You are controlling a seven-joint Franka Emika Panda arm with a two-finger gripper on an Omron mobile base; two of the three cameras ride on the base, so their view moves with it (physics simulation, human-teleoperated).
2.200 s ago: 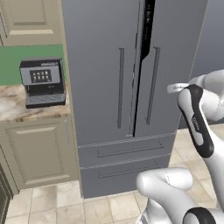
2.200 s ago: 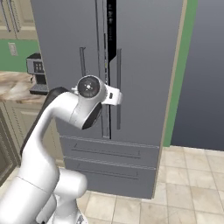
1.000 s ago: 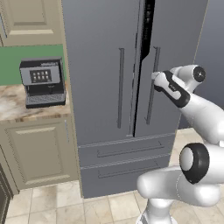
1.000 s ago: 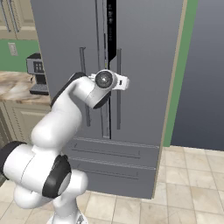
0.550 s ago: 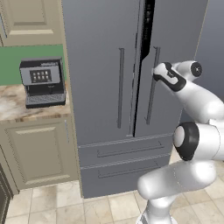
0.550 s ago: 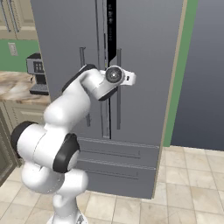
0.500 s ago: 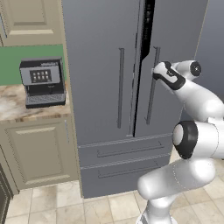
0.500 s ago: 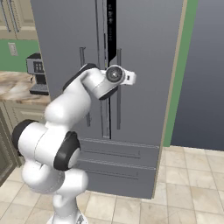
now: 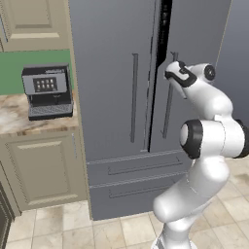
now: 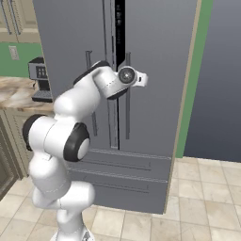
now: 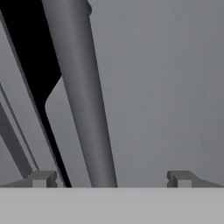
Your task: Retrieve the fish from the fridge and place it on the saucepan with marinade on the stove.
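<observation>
The fridge (image 9: pixel 116 97), tall, dark grey, with thin vertical bar handles and lower drawers, was seen closed. The gripper (image 11: pixel 109 179) was spread wide, unclenched, its handle (image 11: pixel 83 96) toward 11 o'clock.

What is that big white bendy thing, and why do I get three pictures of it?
It is a robot arm with a two-finger gripper at its end. Two cameras ride behind it, one on its left and one on its right, and both look at the tall grey fridge. The third camera sits on the hand, so the fridge's bar handle looks huge between the open fingers. The gripper holds nothing yet. The fridge doors look shut. A coffee machine stands on the counter beside it.
</observation>
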